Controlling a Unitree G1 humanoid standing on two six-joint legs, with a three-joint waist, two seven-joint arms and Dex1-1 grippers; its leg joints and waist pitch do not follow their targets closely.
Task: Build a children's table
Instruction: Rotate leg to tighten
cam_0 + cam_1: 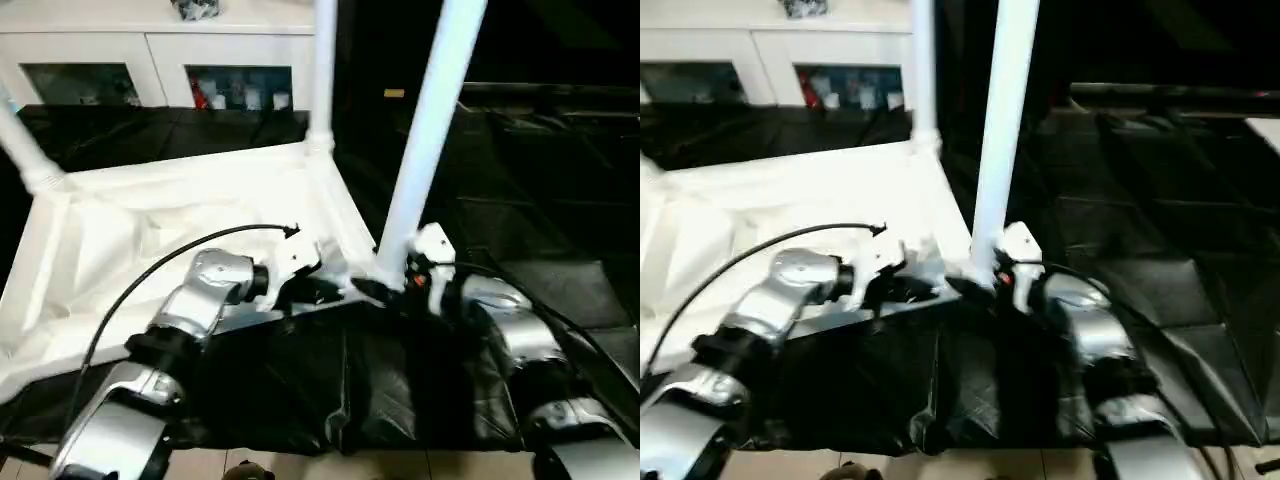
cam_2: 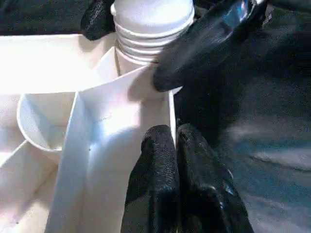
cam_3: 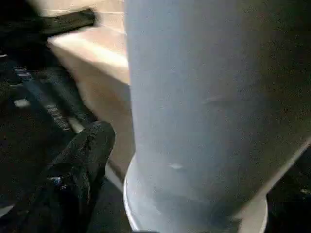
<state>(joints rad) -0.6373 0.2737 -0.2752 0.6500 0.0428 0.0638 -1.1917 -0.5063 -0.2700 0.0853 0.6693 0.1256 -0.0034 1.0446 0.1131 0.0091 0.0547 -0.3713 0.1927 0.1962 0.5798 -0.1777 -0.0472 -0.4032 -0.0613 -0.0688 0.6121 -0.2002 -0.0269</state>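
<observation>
left fingers [image 2: 160, 179] pinching tabletop rim [image 2: 171, 114]

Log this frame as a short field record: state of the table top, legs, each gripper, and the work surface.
table top: white plastic table top lying upside down, ribbed underside up
legs: three white tapered tube legs standing in corner sockets; near-right leg at the corner by both grippers
left gripper: left gripper pinching the top's rim wall beside that corner
right gripper: right gripper at the base of the near-right leg; grip unclear
work surface: black-covered work table
</observation>
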